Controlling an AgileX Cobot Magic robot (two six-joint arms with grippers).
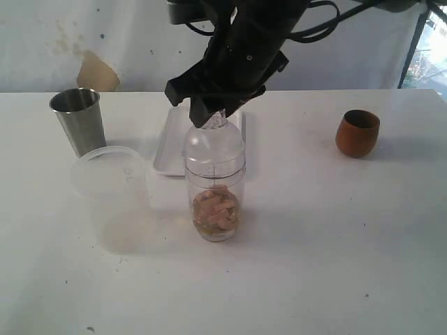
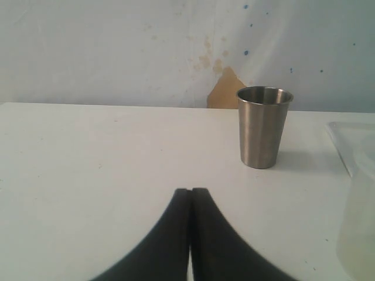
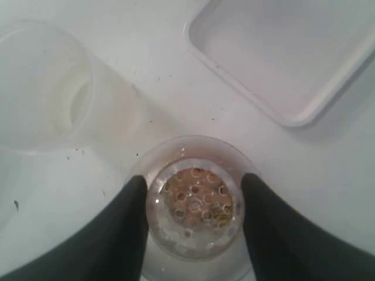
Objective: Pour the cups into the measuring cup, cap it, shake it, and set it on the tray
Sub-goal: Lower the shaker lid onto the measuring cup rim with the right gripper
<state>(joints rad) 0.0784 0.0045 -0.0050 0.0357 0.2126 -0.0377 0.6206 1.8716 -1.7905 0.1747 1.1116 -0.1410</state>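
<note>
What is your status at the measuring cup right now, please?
Left gripper shut, empty. Right gripper shut on cap, atop upright measuring cup, contents inside. Frosted tub close beside it; tray behind.

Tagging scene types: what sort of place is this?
Probably a lab test bench, not a kitchen: plain white table, stained white wall with a brown patch, staged tapered steel tumbler.

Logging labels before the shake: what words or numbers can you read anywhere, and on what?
No text can be read in any view.
Measuring cup: black scale marks on its side, any figures too small to read.
Tub: faint mark on its wall, too blurred to read.
Tumbler, wooden cup, tray, cap: no text seen.
</note>
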